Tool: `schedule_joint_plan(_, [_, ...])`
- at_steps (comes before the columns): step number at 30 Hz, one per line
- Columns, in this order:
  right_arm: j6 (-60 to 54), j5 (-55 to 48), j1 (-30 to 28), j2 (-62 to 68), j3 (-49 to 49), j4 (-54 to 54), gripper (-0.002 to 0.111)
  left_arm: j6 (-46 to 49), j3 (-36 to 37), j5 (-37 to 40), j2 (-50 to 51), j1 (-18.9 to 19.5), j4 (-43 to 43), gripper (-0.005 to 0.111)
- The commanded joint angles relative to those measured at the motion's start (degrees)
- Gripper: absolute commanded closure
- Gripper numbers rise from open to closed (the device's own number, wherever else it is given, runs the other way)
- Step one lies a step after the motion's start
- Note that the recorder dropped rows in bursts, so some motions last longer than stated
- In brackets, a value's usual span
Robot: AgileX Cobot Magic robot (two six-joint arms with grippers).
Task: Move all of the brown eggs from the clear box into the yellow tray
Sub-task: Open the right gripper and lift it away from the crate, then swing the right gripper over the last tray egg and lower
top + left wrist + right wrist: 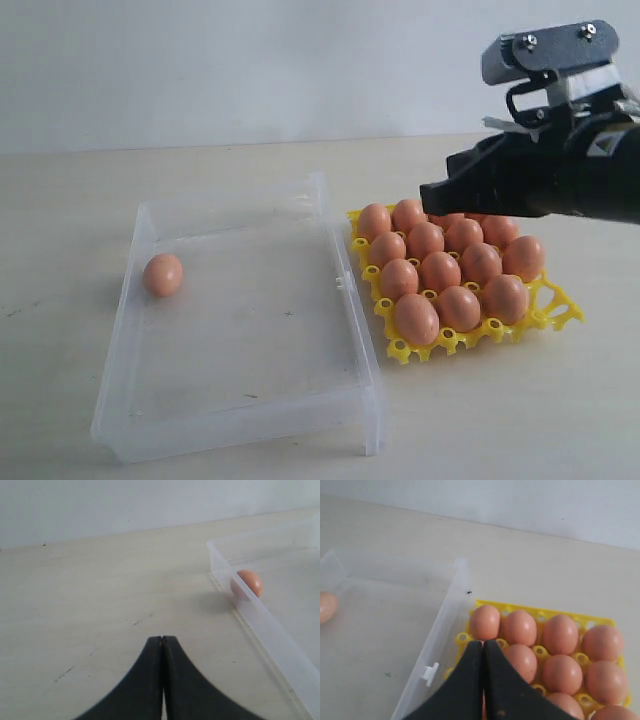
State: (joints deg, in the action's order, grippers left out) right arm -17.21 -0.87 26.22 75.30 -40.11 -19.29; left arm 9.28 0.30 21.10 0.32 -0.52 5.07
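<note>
Inside clear box (240, 428), lone egg (163, 274), smooth, orange-brown oval

pale cream tabletop (70, 190), faintly scuffed; plain whitish wall (250, 60) behind; light seems soft, even

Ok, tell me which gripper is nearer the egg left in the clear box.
Left, it seems. The left gripper is outside the clear box, beside the wall the egg lies by. The right gripper is over the yellow tray, the box's width away from the egg.
</note>
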Motion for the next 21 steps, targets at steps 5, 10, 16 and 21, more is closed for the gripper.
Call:
schedule_joint_plan(5, [5.33, -17.18, 5.56, 12.10, -21.28, 6.62, 0.108, -0.28, -0.30, -0.44, -0.32, -0.08, 0.21, 0.107])
schedule_joint_plan(10, [8.42, -19.22, 10.64, 21.92, -31.18, 7.47, 0.108, -0.28, -0.30, -0.44, -0.32, -0.08, 0.21, 0.107])
schedule_joint_plan(16, [21.64, -28.12, 13.12, 36.28, -47.41, 7.30, 0.107, -0.28, -0.30, -0.44, -0.32, -0.08, 0.21, 0.107])
schedule_joint_plan(21, [27.94, -37.71, 13.91, 47.83, -62.34, 4.44, 0.087, -0.28, -0.30, -0.44, -0.32, -0.08, 0.21, 0.107])
